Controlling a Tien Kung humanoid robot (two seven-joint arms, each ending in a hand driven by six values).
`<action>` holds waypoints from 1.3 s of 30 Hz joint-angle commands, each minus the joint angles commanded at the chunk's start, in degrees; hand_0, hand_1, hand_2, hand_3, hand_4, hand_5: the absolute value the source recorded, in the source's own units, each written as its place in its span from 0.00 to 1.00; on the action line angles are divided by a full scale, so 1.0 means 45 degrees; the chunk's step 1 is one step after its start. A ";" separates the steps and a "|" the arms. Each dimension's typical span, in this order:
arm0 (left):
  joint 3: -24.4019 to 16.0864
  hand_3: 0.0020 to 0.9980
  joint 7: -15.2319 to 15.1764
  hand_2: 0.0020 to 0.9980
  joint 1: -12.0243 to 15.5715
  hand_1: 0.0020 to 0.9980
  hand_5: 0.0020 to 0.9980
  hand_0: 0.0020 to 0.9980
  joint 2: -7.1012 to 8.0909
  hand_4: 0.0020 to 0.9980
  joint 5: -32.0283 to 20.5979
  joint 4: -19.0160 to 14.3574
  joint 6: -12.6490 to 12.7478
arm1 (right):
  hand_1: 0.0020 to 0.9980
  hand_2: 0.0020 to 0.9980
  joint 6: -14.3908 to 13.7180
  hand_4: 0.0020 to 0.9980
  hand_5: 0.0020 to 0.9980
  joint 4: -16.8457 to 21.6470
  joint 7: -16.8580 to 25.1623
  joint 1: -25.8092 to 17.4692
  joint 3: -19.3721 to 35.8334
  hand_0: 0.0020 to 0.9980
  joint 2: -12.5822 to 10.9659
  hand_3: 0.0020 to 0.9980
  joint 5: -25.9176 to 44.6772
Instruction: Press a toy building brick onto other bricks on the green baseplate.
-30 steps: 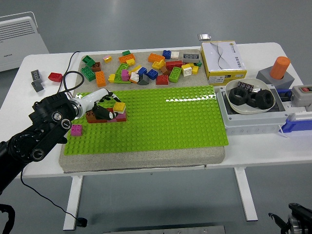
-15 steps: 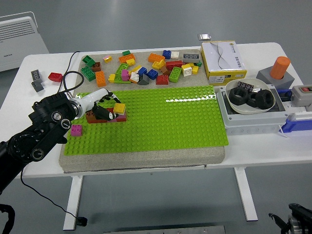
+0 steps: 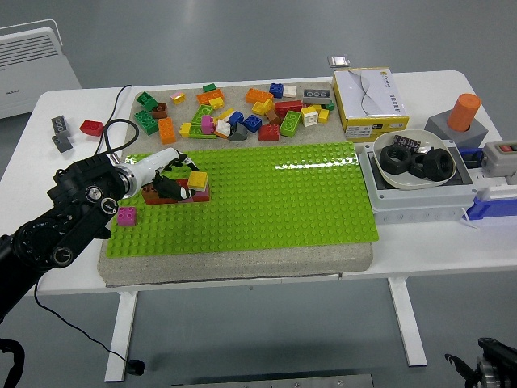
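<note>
A green baseplate [image 3: 266, 194] lies on a grey pad in the middle of the table. At its left end stands a small stack of brown and red bricks [image 3: 171, 195] with a yellow brick [image 3: 198, 180] on top at its right. My left hand [image 3: 174, 179] reaches in from the left and its fingers are curled over the stack, touching the yellow brick. A pink brick [image 3: 127, 215] sits on the plate below my wrist. My right hand is partly in view at the bottom right.
A pile of several loose bricks [image 3: 234, 113] lies behind the baseplate. Red [image 3: 91, 127] and grey [image 3: 60, 124] bricks lie at far left. A yellow box [image 3: 369, 99], a bowl of black rings [image 3: 416, 159], an orange cylinder [image 3: 464, 111] and a button box [image 3: 504, 153] stand right.
My left hand's fingers have shifted slightly on the stack and the yellow brick sits a little lower. Nothing else has moved.
</note>
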 joint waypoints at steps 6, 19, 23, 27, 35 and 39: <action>-0.0033 0.68 0.0004 0.97 -0.0005 0.98 0.08 0.96 -0.0008 0.83 -0.0045 -0.0029 0.0038 | 0.60 0.64 0.0005 0.98 1.00 -0.0008 0.0000 0.0002 0.0005 0.59 0.0000 0.80 -0.0012; -0.0029 0.70 0.0036 0.97 -0.0006 0.98 0.10 0.96 -0.0044 0.86 -0.0132 -0.0104 -0.0003 | 0.59 0.64 0.0029 0.98 1.00 -0.0054 0.0000 0.0029 -0.0003 0.59 -0.0017 0.80 -0.0022; -0.0021 0.70 0.0034 0.97 -0.0019 0.98 0.08 0.96 -0.0063 0.85 -0.0155 -0.0085 0.0007 | 0.59 0.64 0.0037 0.98 1.00 -0.0070 0.0000 0.0034 0.0004 0.59 -0.0015 0.80 -0.0038; -0.0032 0.69 0.0001 0.97 -0.0038 0.98 0.10 0.96 -0.0101 0.85 -0.0192 -0.0042 0.0104 | 0.59 0.64 0.0046 0.98 1.00 -0.0080 0.0000 0.0036 0.0011 0.59 -0.0011 0.80 -0.0056; 0.0001 0.72 -0.0114 0.97 -0.0077 0.98 0.12 0.96 -0.0214 0.88 -0.0356 0.0116 0.0454 | 0.59 0.64 0.0071 0.98 1.00 -0.0094 0.0000 0.0048 0.0028 0.59 0.0005 0.80 -0.0106; 0.0033 0.72 -0.0219 0.97 -0.0102 0.98 0.13 0.95 -0.0261 0.89 -0.0452 0.0266 0.0651 | 0.59 0.64 0.0081 0.98 1.00 -0.0097 0.0000 0.0059 0.0042 0.59 0.0015 0.80 -0.0137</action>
